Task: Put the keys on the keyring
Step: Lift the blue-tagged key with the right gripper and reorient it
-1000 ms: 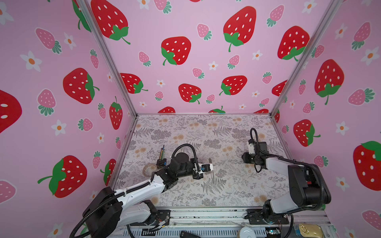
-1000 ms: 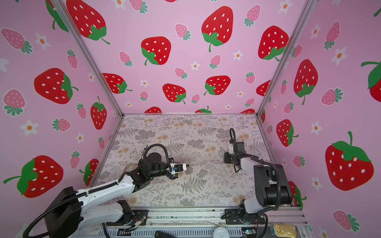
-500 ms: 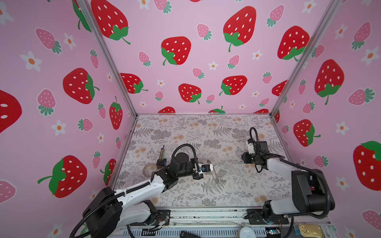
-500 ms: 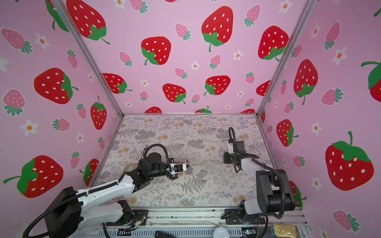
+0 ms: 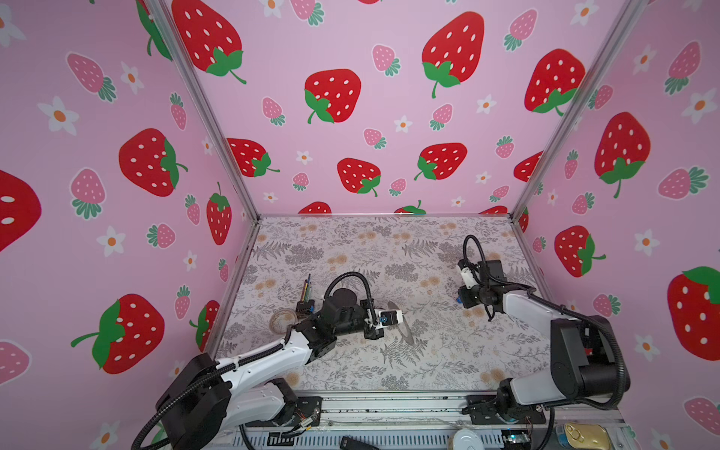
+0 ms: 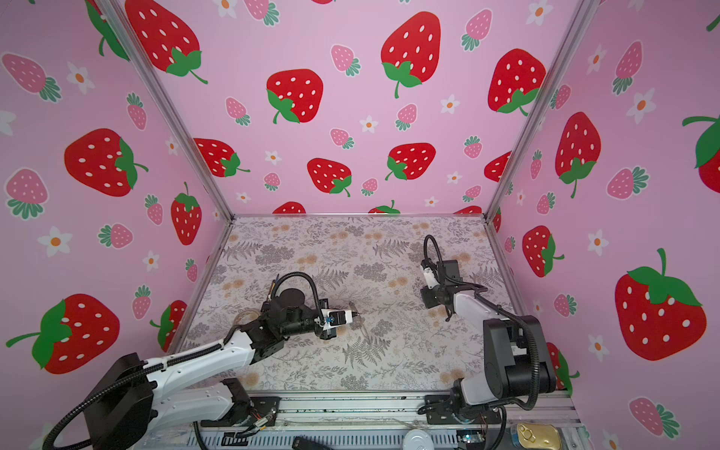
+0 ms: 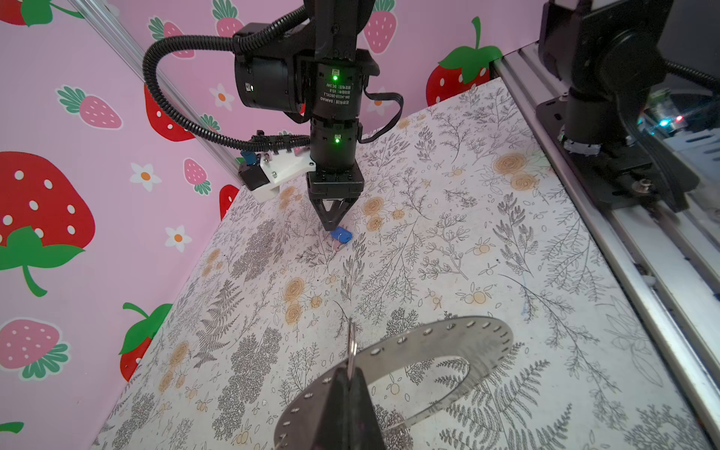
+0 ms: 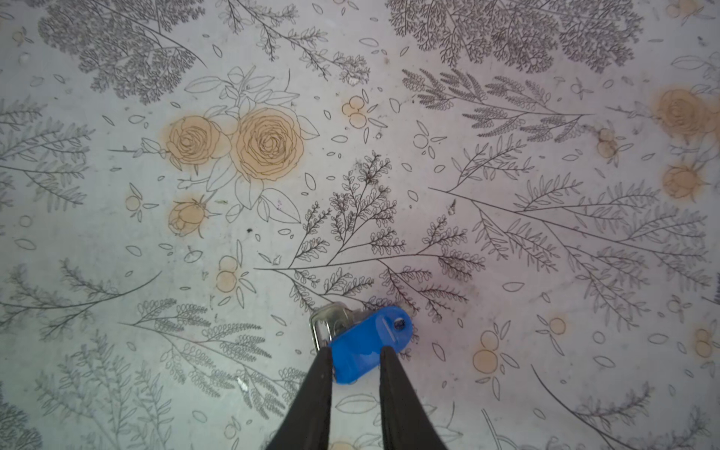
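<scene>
Keys (image 8: 366, 343) lie under vertical right tool (image 8: 355, 352); left tool (image 7: 349, 376) grips keyring (image 7: 467, 339).

Right tool (image 8: 355, 350) straddles the blue keys (image 8: 374, 335) (silver loop (image 8: 323, 321) attached) on the floral mat (image 8: 506, 195).

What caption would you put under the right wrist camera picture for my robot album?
The right gripper straddles the blue key tag with black fingers on the flowery table.

- left arm (image 5: 269, 358) and right arm (image 5: 526, 307): white shells, black joints.
- black ribbed cable (image 7: 167, 70) loops at each wrist.
- green lights (image 7: 335, 73) on black motor (image 7: 339, 101), pale lettering.
- right gripper (image 8: 355, 350): two black tapered fingers.
</scene>
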{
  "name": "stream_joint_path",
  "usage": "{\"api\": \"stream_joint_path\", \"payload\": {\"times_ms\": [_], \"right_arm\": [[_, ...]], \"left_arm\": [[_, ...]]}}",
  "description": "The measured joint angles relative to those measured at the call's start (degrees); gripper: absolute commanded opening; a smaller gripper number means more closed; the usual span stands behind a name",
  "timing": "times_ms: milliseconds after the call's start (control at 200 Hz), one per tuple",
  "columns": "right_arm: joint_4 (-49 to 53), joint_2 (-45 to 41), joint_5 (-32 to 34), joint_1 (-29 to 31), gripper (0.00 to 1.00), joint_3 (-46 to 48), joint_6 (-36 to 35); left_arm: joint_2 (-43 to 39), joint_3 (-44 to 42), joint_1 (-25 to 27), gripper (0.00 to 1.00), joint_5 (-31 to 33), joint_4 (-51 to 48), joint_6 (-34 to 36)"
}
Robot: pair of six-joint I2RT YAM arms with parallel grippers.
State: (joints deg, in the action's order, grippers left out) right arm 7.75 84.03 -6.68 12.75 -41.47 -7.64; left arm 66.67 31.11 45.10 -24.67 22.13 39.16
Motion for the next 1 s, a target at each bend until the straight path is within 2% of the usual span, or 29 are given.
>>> {"api": "stream_joint_path", "payload": {"times_ms": [1001], "right_arm": [[1.86, 3.69, 3.26, 2.51, 0.20, 0.02, -2.75]], "left_arm": [[0.00, 0.35, 0.00, 0.00, 0.00, -0.11, 0.04]]}}
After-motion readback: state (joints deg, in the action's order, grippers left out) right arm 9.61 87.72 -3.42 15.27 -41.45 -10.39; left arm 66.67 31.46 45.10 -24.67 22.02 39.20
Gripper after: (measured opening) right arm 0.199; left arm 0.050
